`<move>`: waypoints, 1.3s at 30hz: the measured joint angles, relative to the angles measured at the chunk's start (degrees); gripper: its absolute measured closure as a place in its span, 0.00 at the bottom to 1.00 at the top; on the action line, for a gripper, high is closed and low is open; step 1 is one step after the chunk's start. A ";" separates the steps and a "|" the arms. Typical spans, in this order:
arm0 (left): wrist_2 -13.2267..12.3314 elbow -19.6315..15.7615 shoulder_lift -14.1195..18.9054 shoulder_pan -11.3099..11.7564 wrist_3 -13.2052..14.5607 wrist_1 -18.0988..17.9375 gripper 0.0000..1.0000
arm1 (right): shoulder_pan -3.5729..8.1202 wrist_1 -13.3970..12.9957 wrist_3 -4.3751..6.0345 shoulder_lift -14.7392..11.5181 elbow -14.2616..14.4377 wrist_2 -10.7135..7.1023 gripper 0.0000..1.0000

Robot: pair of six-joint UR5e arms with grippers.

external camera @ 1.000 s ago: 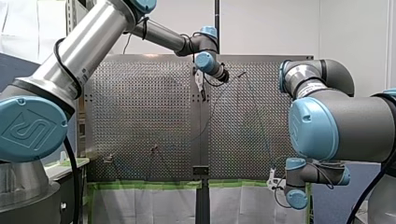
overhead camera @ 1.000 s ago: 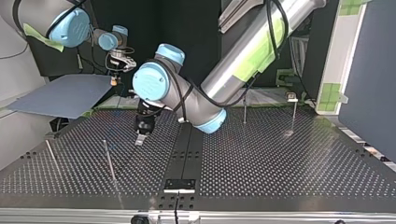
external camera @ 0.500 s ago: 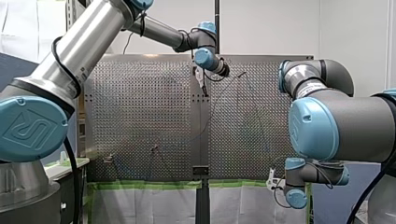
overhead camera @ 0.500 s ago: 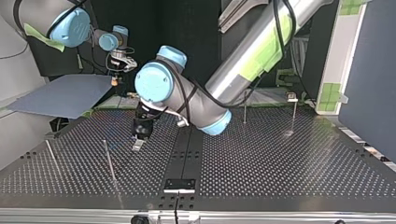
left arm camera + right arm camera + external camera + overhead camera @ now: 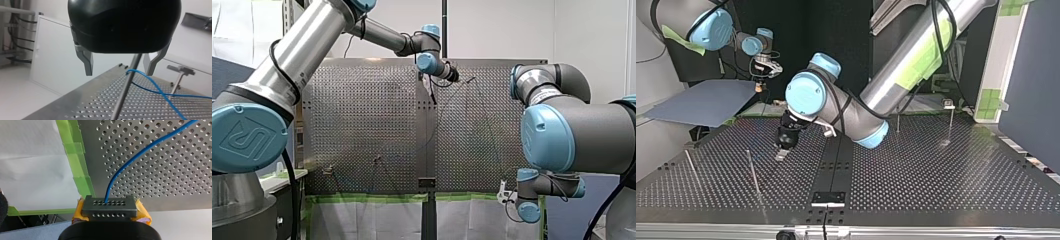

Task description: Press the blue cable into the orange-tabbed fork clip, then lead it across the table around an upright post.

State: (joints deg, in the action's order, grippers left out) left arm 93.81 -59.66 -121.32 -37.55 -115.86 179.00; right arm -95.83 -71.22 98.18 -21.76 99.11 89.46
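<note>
- One blue cable (image 5: 160,91) hooks one upright post (image 5: 123,92).
- Left end effector (image 5: 119,73): two fingers (image 5: 87,62) apart, that post seen between them.
- Right end effector (image 5: 110,207): two yellow pads (image 5: 143,213) clamp the cable, far from the post.

Silver-blue arms (image 5: 312,40), black left gripper (image 5: 119,72)

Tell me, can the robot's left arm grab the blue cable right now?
Not yet. In the left wrist view, the left end effector is open, and the blue cable loops on the upright post beyond its fingertips. Nothing is in the gap between its jaws, so it would pinch neither.
</note>
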 joint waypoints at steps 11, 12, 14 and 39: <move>-5.12 -0.03 -2.42 2.74 -1.62 5.12 0.02 | -0.18 0.13 0.00 -0.01 -0.10 0.01 1.00; -5.57 -0.02 -2.86 2.83 -1.71 5.56 0.02 | -0.19 0.16 0.00 0.00 -0.10 0.00 1.00; -6.58 -0.04 -3.85 3.11 -2.00 6.60 0.02 | -0.19 0.24 0.00 0.00 -0.09 0.00 1.00; -17.16 -0.02 -3.79 -2.25 2.73 7.92 0.02 | -0.19 0.88 0.50 -0.01 -0.11 -0.01 1.00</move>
State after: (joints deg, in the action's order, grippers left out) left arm 76.65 -59.69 -125.10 -39.80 -113.14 186.91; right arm -96.02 -70.34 98.69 -21.76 99.00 89.45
